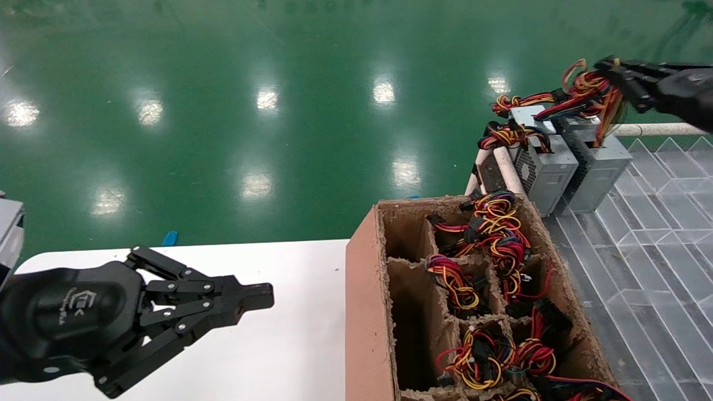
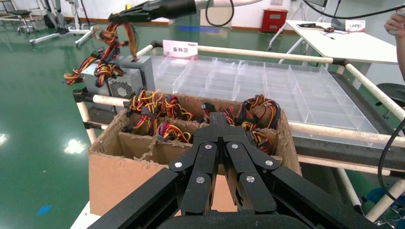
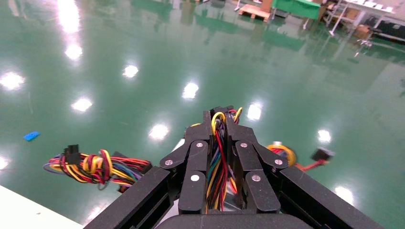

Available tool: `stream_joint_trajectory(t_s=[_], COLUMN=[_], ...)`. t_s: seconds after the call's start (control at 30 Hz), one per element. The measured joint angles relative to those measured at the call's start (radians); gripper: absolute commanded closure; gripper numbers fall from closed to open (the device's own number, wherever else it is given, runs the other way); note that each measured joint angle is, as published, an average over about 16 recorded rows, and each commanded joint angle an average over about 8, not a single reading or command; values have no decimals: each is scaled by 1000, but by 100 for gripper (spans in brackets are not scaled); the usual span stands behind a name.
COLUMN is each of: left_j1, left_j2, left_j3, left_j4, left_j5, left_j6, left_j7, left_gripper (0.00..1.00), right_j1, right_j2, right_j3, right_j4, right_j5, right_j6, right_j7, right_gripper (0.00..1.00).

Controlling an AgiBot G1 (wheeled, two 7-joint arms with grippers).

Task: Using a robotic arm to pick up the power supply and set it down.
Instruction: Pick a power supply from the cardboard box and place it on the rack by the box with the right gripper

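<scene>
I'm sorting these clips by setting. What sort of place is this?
Probably a factory or workshop floor: glossy green floor, a divided cardboard box full of wired units, and a pipe-framed rack of clear plastic bins. The right gripper grips a power supply's wires; the left gripper idles over the white table.

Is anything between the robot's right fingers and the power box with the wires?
No. The right gripper is already shut on the wire bundle of the power supply, which stands on the clear tray.

head: high, looking down | wrists: close behind own jaws | shared: cardboard box (image 1: 367, 312) (image 2: 114, 176)
</scene>
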Motion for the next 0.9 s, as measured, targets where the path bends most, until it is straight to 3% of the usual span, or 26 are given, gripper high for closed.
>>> stream_joint_trajectory(t_s=[0.13, 0.4, 0.9], left_j1=[0, 0, 0], left_j2=[0, 0, 0], left_j3=[0, 0, 0], left_j4=[0, 0, 0], left_j5=[0, 0, 0], left_j6=[0, 0, 0], left_j7=[0, 0, 0], left_gripper=[100, 100, 100], right_j1=[-7, -17, -16], right_j2=[-15, -23, -20], right_j3=[0, -3, 3], right_j4=[1, -1, 6], right_j5=[-1, -4, 4], right_j6=[9, 14, 18], right_j7=[3, 16, 27], right_gripper=[98, 0, 0])
